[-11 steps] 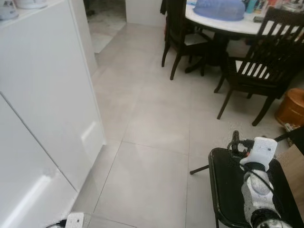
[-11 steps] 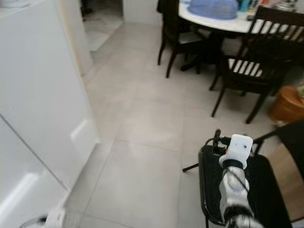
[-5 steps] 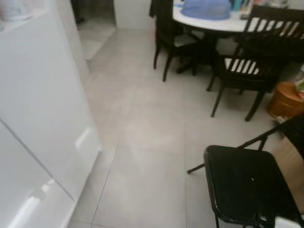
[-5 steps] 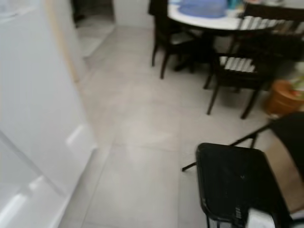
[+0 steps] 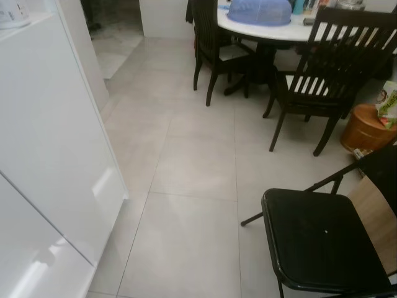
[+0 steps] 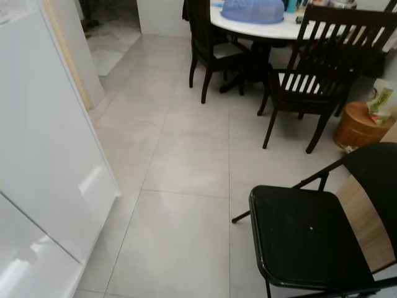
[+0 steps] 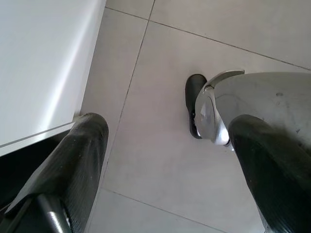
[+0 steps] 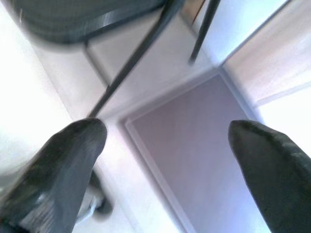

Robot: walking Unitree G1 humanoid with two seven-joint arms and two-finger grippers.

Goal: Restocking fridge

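— So where's the fridge (image 5: 49, 155), and why is nothing being handled?

— It's not in view; there's a white cabinet on the near left, door shut. Both arms hang low: the left gripper (image 7: 165, 160) points at the tiled floor (image 5: 192, 161) beside the cabinet's bottom edge, fingers spread wide, empty. I'd judge that a carrying-free walking posture.

— And the right one?

— The right gripper (image 8: 165, 160) also gapes wide, holding nothing, hanging by the legs of the black folding chair (image 5: 322, 242) on the near right.

— Counts?

— One folding chair, two dark wooden chairs (image 5: 329, 74) at one white table (image 5: 273, 30) far right, one blue food cover (image 5: 259, 11), one orange stool (image 5: 367, 127). No groceries in reach yet.
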